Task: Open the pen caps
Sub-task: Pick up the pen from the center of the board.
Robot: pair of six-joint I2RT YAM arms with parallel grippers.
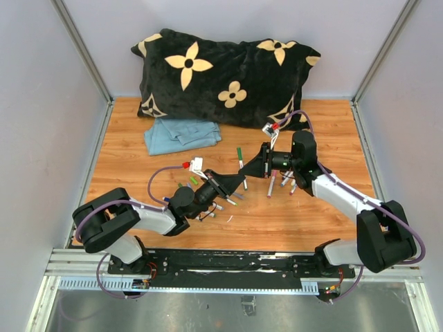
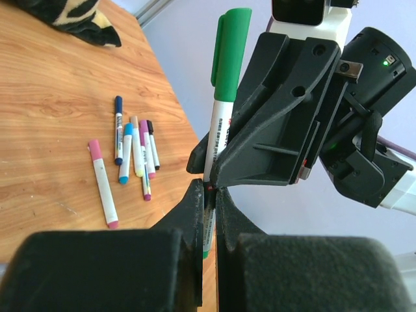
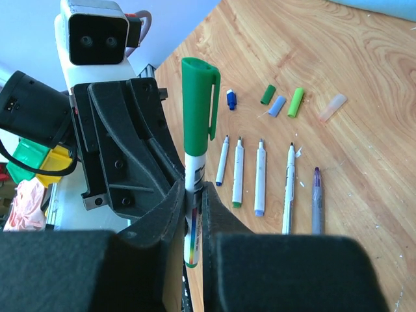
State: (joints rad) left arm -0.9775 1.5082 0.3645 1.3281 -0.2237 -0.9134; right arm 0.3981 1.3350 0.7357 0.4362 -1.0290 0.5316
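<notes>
One white pen (image 2: 214, 146) is held upright between both arms above the table, and its green cap (image 2: 231, 52) sits on the upper end. My left gripper (image 2: 209, 195) is shut on the lower barrel. My right gripper (image 3: 194, 192) is shut on the same barrel just under the green cap (image 3: 198, 104). From above, the left gripper (image 1: 235, 184) and right gripper (image 1: 255, 168) meet tip to tip mid-table. Several loose caps (image 3: 277, 106) lie on the wood beside a row of uncapped pens (image 3: 260, 177).
A cluster of capped pens (image 2: 133, 153) lies on the table to the right of the grippers, a pink-capped one (image 2: 103, 184) apart from it. A black flowered pillow (image 1: 225, 72) and a folded blue cloth (image 1: 181, 133) lie at the back. Walls enclose the table.
</notes>
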